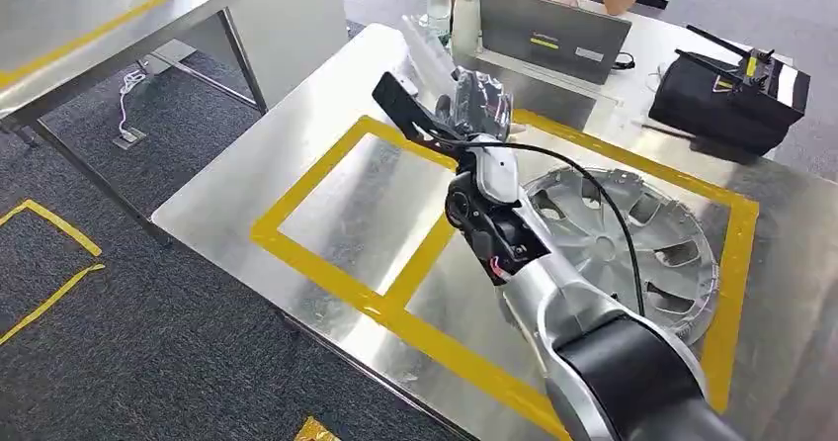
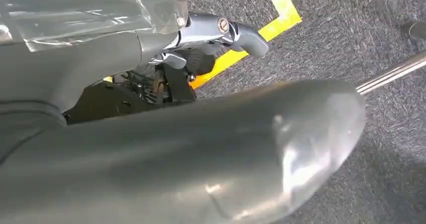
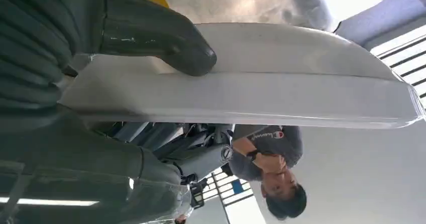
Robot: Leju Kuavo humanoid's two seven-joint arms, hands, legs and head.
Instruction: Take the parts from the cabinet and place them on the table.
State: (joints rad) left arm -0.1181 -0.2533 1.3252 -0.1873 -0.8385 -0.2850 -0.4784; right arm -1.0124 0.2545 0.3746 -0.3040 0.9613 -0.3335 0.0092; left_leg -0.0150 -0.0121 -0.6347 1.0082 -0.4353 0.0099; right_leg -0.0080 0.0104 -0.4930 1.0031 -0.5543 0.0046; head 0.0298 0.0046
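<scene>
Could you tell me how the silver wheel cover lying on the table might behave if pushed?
The wheel cover looks thin and hollow, so probably light. Lying flat on the smooth metal table, it would likely slide, not roll. Its open slots suggest some flex.

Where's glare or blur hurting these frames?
Head view: sharp; soft sheen on the steel table, hubcap readable. Left wrist view: a smooth grey part sits very close, blurred, with a bright highlight; carpet behind is sharper. Right wrist view: blown-out window light at one corner, the white part in the right robot hand looks washed out, person behind dim.
</scene>
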